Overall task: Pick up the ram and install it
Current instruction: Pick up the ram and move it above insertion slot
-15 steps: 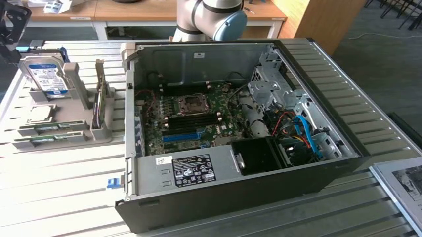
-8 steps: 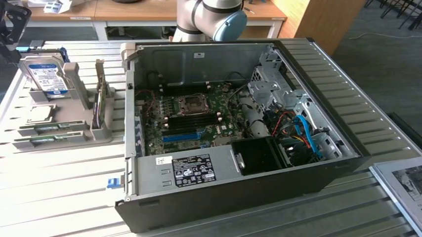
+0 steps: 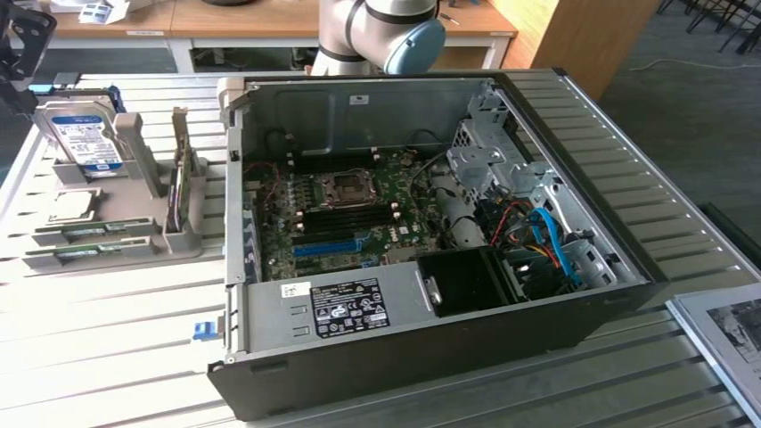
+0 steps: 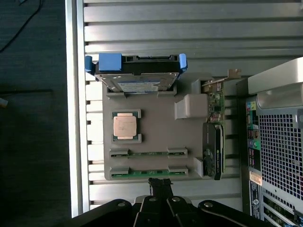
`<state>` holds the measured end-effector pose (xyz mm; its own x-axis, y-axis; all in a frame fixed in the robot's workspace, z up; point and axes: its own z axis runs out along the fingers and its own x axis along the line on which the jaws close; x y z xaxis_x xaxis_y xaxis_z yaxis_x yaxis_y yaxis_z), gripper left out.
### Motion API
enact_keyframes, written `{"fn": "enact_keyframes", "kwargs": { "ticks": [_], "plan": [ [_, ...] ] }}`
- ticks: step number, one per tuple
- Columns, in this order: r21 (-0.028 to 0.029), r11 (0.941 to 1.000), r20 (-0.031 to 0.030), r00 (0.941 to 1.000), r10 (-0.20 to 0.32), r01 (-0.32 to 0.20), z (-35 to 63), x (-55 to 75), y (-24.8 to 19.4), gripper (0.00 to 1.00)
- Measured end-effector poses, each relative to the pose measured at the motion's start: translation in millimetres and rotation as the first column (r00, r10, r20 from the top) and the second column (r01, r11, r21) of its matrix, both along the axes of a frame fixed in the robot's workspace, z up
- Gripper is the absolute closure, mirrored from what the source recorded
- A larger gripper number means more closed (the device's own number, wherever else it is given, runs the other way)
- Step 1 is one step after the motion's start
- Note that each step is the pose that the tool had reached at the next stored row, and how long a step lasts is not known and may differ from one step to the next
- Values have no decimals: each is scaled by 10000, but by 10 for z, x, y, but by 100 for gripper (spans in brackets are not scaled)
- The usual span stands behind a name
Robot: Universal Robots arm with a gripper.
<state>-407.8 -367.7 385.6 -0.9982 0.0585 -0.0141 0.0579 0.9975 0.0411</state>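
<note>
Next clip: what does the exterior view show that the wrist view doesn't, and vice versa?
Exterior view: the motherboard and its long blue slot inside the open computer case, plus the robot arm. Wrist view: the shut end effector at the parts holder's edge, and the case's perforated rear panel. Both: that holder carrying a hard drive, a processor chip, the ram stick nearest the end effector, a second ram stick and an upright expansion card.
</note>
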Motion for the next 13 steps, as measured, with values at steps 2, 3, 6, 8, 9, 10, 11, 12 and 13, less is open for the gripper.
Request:
{"fn": "enact_keyframes", "kwargs": {
  "ticks": [2, 3, 6, 8, 9, 10, 11, 12, 13],
  "plan": [
    [0, 9998, 0, 9998, 188, -188, 0, 0, 0, 90],
    [0, 9995, 1, 9995, 308, -308, 0, 0, 0, 90],
    [0, 9971, 0, 9971, 763, -763, 0, 0, 0, 90],
    [0, 9938, 1, 9938, 1109, -1109, -1, 0, 0, 90],
    [0, 9917, 1, 9917, 1286, -1286, -1, 0, 0, 90],
    [0, 9892, 1, 9892, 1464, -1464, -2, 0, 0, 90],
    [0, 9864, 1, 9864, 1642, -1642, -2, 0, 0, 90],
    [0, 9830, 0, 9830, 1835, -1835, -2, 0, 0, 90],
    [0, 9796, 0, 9796, 2010, -2010, -2, 0, 0, 90]
  ]
}}
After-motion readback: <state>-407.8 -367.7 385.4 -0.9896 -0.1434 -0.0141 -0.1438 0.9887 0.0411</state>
